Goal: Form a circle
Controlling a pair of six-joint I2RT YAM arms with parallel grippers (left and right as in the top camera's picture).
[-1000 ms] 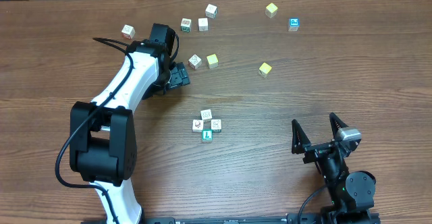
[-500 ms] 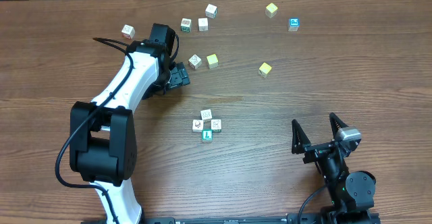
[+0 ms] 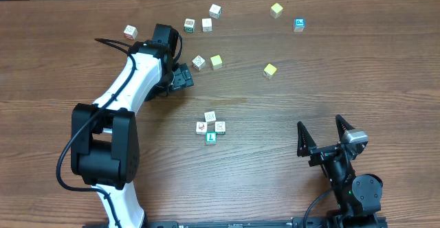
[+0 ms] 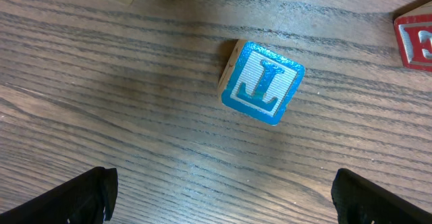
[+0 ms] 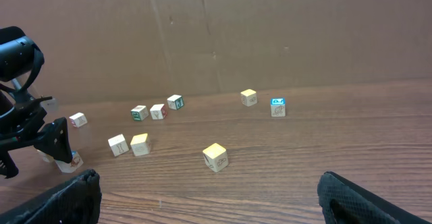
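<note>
A blue letter T stands on the blue-faced cube (image 4: 262, 82) in the left wrist view, and a white L on the green-faced cube (image 3: 211, 139) overhead; a letter E is readable on the red-faced cube.

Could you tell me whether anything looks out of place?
Nothing damaged or spilled. The circle is only a tight clump; the blue T cube near the left tool sits skewed to the grain.

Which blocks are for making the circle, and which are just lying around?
For the job:
the circle, four tiny cubes bunched together, one green-faced.

Just lying about:
four yellow cubes; blue-faced cubes; scattered whitish cubes.
</note>
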